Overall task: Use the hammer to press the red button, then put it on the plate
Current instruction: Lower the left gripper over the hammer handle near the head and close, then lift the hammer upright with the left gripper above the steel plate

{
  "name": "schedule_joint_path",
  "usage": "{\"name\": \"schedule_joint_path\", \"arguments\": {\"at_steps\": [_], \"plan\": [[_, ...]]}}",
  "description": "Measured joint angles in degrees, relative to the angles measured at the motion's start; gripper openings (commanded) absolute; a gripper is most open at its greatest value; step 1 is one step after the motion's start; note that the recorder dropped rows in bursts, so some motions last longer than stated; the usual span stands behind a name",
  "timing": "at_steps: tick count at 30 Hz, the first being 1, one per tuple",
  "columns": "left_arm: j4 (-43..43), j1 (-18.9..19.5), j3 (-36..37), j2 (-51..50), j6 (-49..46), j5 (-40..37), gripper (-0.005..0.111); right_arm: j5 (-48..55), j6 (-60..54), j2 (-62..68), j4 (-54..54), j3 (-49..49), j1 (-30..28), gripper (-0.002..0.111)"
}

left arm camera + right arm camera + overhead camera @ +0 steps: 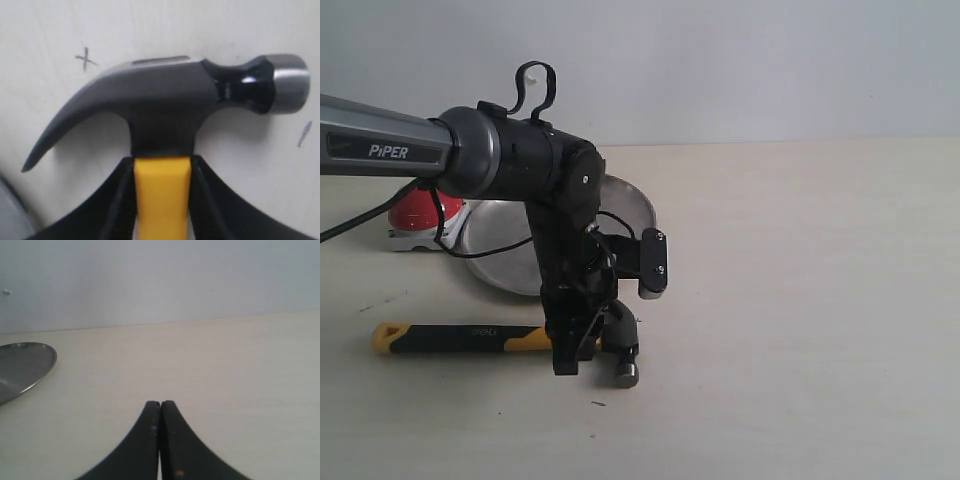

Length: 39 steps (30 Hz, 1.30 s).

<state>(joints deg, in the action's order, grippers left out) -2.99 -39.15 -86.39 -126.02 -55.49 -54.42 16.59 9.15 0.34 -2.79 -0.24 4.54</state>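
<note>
The hammer (460, 338) lies along the table's front, its yellow looped end to the left and its black head (165, 100) to the right. My left gripper (575, 355) comes down from above and is shut on the yellow handle just behind the head; in the left wrist view the gripper (162, 167) has a finger pressed on either side. The red button (420, 212) sits at the back left, partly hidden by the arm. The silver plate (500, 250) lies beside it, behind the hammer. My right gripper (160, 407) is shut and empty, well above bare table, out of the exterior view.
The left arm (390, 148) reaches in from the left, over the button, with a black cable (470, 252) hanging over the plate. The plate's rim (30, 367) shows at the edge of the right wrist view. A pale wall (770, 60) bounds the table at the back.
</note>
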Motion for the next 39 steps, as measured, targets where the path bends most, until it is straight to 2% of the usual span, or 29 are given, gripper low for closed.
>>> {"name": "schedule_joint_path", "arguments": {"at_steps": [7, 19, 23, 27, 33, 39], "plan": [[1.7, -0.1, 0.5, 2.4, -0.2, 0.1, 0.0, 0.0, 0.0, 0.0, 0.0, 0.0, 0.0, 0.0], [-0.2, 0.1, 0.6, 18.9, 4.3, 7.6, 0.0, 0.0, 0.0, 0.0, 0.0, 0.0, 0.0, 0.0], [-5.7, 1.5, 0.6, 24.2, 4.5, 9.5, 0.0, 0.0, 0.0, 0.0, 0.0, 0.0, 0.0, 0.0], [-13.3, 4.4, 1.0, 28.2, 3.5, 10.0, 0.0, 0.0, 0.0, 0.0, 0.0, 0.0, 0.0, 0.0], [-28.8, 9.9, 4.6, 31.2, -5.2, 10.3, 0.0, 0.0, 0.0, 0.0, 0.0, 0.0, 0.0, 0.0], [-39.9, 15.6, 9.3, 33.0, -14.6, 7.5, 0.0, 0.0, 0.0, 0.0, -0.1, 0.0, 0.0, 0.0]]}}
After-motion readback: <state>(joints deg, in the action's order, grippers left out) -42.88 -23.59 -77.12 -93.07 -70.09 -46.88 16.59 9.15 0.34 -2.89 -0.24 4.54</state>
